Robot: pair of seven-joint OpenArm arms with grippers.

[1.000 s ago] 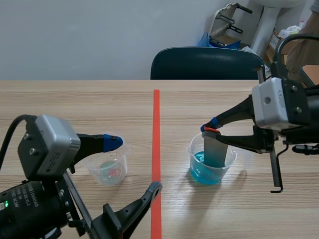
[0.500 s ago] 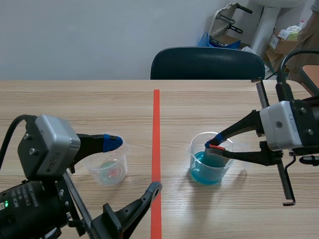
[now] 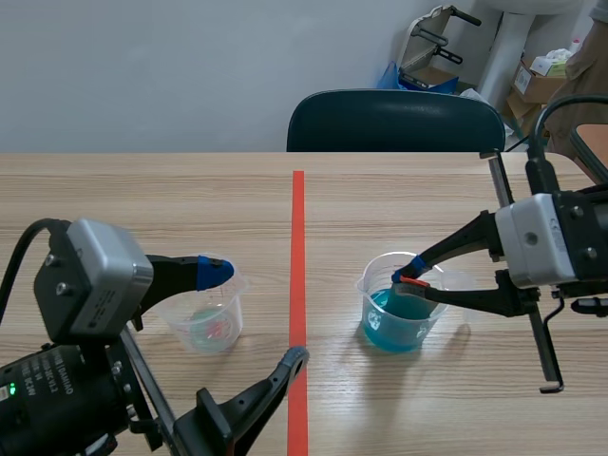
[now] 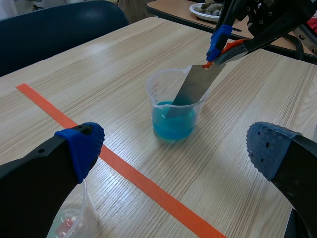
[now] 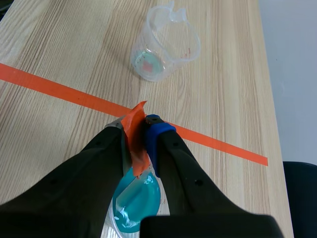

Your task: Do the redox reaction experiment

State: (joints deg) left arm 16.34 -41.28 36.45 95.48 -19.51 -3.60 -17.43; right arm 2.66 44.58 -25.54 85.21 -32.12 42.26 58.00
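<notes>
The scene camera sat low between the two arms and faced along the table [image 3: 190,190] toward the chair [image 3: 394,119] and wall. The left wrist camera looked forward and down between the spread fingers of the left gripper [image 4: 173,148], viewing the blue-filled beaker [image 4: 173,111], the metal strip [image 4: 193,87] and the right gripper [image 4: 218,47] clamping it. The right wrist camera looked steeply down, close above that beaker, toward the clear beaker [image 5: 161,44]. All three views shared both beakers and the tape line [image 3: 298,266].
</notes>
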